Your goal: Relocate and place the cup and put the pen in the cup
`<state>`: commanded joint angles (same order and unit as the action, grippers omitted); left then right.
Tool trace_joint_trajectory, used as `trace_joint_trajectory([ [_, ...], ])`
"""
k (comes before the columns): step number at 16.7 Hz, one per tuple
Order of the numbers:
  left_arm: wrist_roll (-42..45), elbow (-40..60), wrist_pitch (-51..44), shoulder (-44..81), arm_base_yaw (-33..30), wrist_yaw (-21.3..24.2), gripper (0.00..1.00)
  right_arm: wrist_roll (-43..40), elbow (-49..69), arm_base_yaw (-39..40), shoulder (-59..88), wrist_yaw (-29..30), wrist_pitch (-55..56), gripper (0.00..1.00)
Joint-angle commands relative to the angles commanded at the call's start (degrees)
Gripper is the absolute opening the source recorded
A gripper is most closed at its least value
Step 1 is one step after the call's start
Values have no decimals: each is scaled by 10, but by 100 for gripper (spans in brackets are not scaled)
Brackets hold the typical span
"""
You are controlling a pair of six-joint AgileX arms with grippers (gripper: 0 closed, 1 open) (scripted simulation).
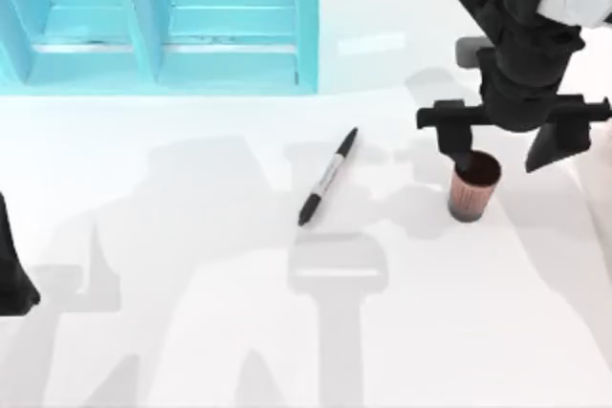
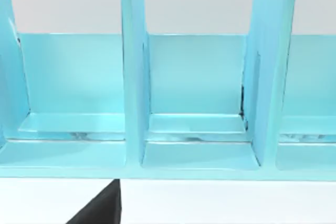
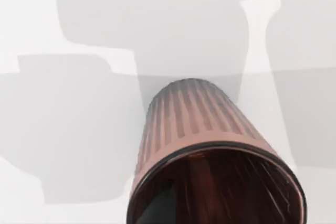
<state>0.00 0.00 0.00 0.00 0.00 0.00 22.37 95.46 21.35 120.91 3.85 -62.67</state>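
Copper-toned ribbed cup (image 1: 473, 188) is standing upright beneath the right gripper (image 1: 502, 155), whose spread fingers are seemingly straddling its rim to move it.

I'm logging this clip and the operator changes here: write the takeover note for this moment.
Right gripper: open, spread over the cup, one finger dipping at its rim; not clamped.
Left gripper: parked at the table's left edge, facing the blue rack.
Cup: upright, right of centre on the table.
Pen: lying flat left of the cup, apart from it, untouched.
Done: nothing visibly.
Left: grasp and place the cup, then put the pen in it.
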Motion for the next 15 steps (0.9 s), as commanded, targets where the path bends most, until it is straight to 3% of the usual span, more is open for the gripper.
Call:
trace_joint_trajectory([
  [10,0,0,0,0,0,0,100,0,1,-2,0,0,-1,100],
  [15,0,0,0,0,0,0,100,4,96,-4,22,0,-87,100],
])
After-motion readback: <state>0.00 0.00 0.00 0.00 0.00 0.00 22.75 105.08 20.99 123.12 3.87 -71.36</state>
